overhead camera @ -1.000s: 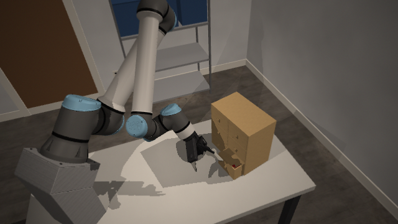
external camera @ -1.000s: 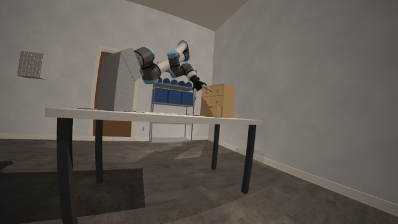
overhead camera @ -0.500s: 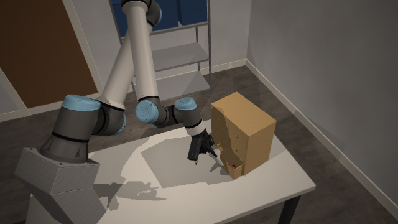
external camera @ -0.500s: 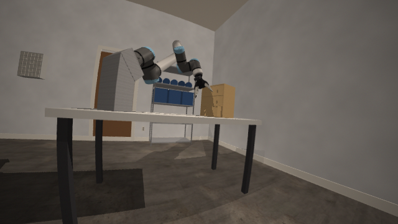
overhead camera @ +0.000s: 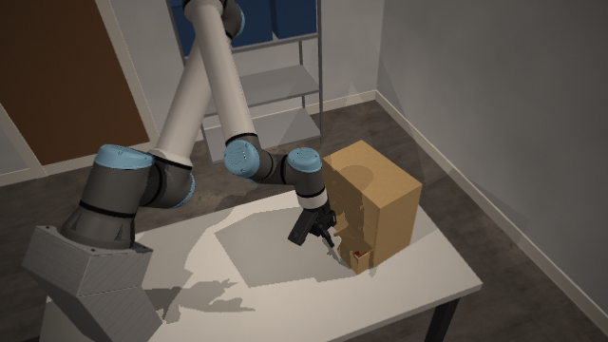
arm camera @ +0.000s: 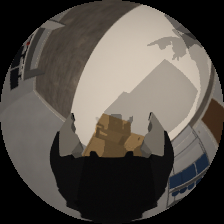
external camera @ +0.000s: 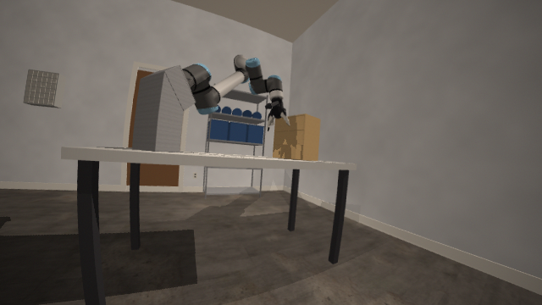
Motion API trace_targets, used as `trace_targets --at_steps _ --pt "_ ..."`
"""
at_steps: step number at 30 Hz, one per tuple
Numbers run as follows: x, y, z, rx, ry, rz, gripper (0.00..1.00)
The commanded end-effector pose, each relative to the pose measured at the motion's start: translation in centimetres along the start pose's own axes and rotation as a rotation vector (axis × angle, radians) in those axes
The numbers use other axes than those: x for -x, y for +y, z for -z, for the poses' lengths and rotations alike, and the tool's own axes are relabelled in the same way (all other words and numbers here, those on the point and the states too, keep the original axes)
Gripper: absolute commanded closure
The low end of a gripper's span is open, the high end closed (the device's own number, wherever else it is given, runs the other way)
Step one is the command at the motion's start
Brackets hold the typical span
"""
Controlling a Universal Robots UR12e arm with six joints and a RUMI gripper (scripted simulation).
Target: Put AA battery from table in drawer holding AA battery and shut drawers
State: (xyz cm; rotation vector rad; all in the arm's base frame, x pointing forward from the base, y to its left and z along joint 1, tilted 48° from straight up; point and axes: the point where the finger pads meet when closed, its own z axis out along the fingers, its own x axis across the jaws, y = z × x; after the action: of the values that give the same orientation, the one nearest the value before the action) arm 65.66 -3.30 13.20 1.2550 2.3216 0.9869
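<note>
aa battery: the loose one can't be made out on the bench (overhead camera: pixel 404 296) (external camera: pixel 203 160) (arm camera: pixel 110 65); its place is unclear.
red item: a small red thing (overhead camera: pixel 357 254) lies in the low drawer (overhead camera: pixel 362 265) (external camera: pixel 296 152) (arm camera: pixel 114 121), too small to name.
low drawer: pulled out, presumably to receive the battery; with no stops, over-pulling could drop it.
chest (overhead camera: pixel 398 228) (external camera: pixel 312 137) (arm camera: pixel 135 143): upright on the bench, giving the drawer its support.
gripper (overhead camera: pixel 333 249) (external camera: pixel 279 125) (arm camera: pixel 111 113): fingers wide apart, carrying nothing, raised beside the chest, likely for clearance.

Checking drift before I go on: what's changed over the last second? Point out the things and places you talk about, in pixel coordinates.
The hand (overhead camera: pixel 331 245) (external camera: pixel 279 125) (arm camera: pixel 111 113) swung from pointing toward the chest (overhead camera: pixel 399 214) (external camera: pixel 311 137) to pointing more steeply down; nothing visibly grasped or released. The chest, its open lower drawer (overhead camera: pixel 362 265) and the table (overhead camera: pixel 404 299) (external camera: pixel 203 160) (arm camera: pixel 107 65) look unmoved.
</note>
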Motion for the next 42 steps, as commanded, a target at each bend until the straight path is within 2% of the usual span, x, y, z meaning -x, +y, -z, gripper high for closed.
trace_targets --at_steps 1,9,20,42 --pt "0.11 -0.02 0.08 -0.003 0.055 -0.069 0.00" --pt "0.17 -0.01 0.25 -0.003 0.130 -0.176 0.00" --pt "0.21 0.00 0.35 -0.003 0.177 -0.244 0.00" --pt "0.22 0.02 0.41 -0.003 0.193 -0.267 0.00"
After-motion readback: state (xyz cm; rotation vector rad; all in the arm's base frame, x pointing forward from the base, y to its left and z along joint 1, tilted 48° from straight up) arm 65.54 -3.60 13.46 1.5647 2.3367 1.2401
